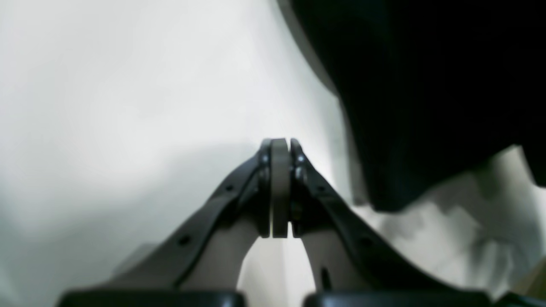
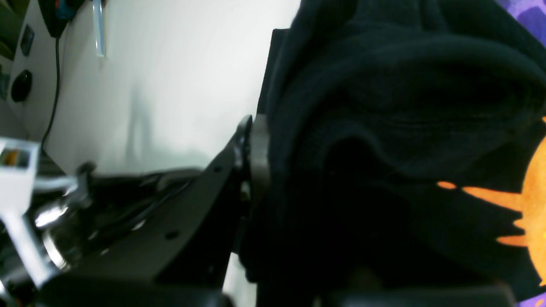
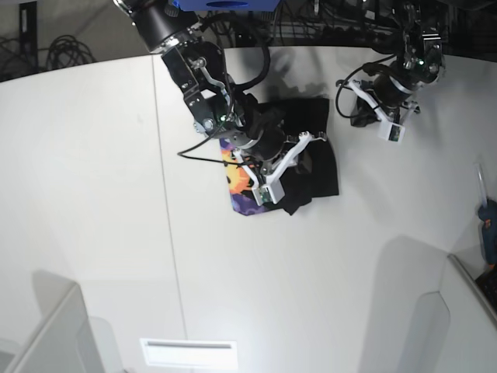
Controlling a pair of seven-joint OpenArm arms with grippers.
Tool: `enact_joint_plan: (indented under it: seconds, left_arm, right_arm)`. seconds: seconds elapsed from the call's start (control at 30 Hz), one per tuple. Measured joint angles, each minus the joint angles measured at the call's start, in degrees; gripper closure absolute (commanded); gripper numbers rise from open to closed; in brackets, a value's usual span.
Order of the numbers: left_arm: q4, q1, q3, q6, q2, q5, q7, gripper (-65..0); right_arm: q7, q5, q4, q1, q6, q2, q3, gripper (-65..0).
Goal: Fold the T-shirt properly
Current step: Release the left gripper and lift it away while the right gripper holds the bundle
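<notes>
The T-shirt [image 3: 311, 167] lies bunched on the white table [image 3: 93, 171], black side up. Its orange and purple print [image 3: 239, 186] shows at the left edge. My right gripper [image 3: 289, 167] sits over the heap and is shut on a thick fold of the T-shirt [image 2: 384, 106]. In the right wrist view black cloth presses against one finger pad [image 2: 257, 157] and hides the other. My left gripper [image 1: 280, 147] is shut with nothing between its pads, well above the table. The black T-shirt [image 1: 426, 85] lies just to its right. In the base view the left gripper [image 3: 359, 110] is off the shirt's far right corner.
A blue-handled tool [image 3: 488, 219] lies at the table's right edge. Grey partition walls stand at the bottom left [image 3: 46, 330] and bottom right [image 3: 458, 318]. Cables [image 3: 62, 50] hang behind the table. A seam [image 3: 165, 202] runs down the tabletop.
</notes>
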Motion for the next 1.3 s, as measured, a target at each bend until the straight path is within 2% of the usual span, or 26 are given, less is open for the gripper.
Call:
enact_joint_plan:
  seconds: [0.23, 0.37, 0.53, 0.63, 1.03, 1.17, 1.3]
  left_arm:
    - [1.57, 6.91, -7.45, -0.17, 0.44, 0.11, 0.33, 0.0]
    - [1.6, 8.22, -10.84, -0.2, 1.38, 0.02, 0.0, 0.0]
    - [1.46, 9.27, -13.27, -0.17, 1.42, 0.02, 0.04, 0.0]
    - [1.46, 8.92, -14.67, -0.2, 2.71, -0.02, -0.17, 0.0]
    - [1.38, 8.96, -14.8, -0.22, 3.1, 0.0, 0.0, 0.0]
    - [1.38, 8.94, -14.8, -0.22, 3.1, 0.0, -0.02, 0.0]
    - [1.38, 8.94, -14.8, -0.22, 3.08, 0.0, -0.02, 0.0]
  right_arm:
    - [0.02, -0.02, 1.46, -0.13, 0.02, -0.02, -0.02, 0.0]
    - [-0.57, -0.13, 3.61, -0.31, -0.04, 0.31, -2.64, 0.0]
    - [-0.24, 0.0, 4.48, -0.35, 0.13, 0.5, -2.73, 0.0]
    - [-0.37, 0.0, 4.48, -0.42, 0.13, 0.57, -2.73, 0.0]
    - [-0.13, 0.0, -0.11, 0.13, 0.15, 0.26, -2.75, 0.0]
    - [2.21, 0.02, -0.7, 0.9, 0.15, -0.52, -2.86, 0.0]
    - [1.99, 0.04, -3.45, 1.11, 0.15, -0.63, -2.89, 0.0]
